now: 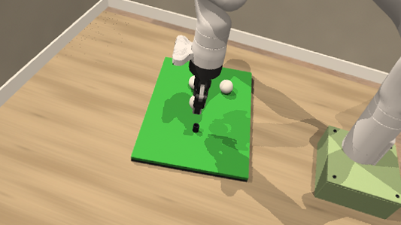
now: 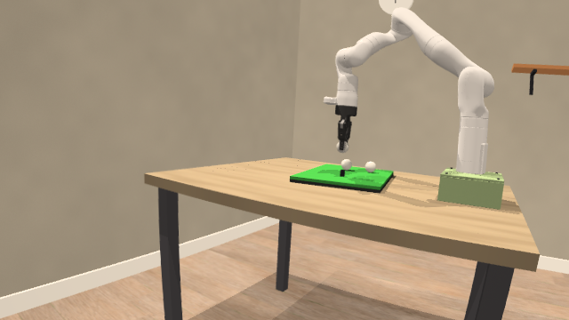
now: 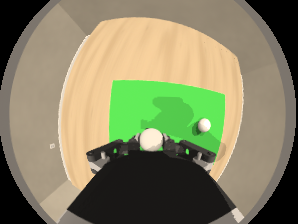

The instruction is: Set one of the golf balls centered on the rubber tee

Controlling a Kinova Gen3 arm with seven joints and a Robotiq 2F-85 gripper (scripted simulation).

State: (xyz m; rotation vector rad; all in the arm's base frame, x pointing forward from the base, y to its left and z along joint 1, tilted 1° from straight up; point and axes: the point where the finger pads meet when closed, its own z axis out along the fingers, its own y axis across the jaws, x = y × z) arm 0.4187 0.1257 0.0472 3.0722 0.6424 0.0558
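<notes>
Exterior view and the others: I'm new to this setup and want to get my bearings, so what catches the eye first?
The bright green mat on the wooden table stands out first, with two white golf balls near its far edge and a small black tee mid-mat. Above it, the white arm's pincer hangs in the air, shut on a third golf ball.
</notes>
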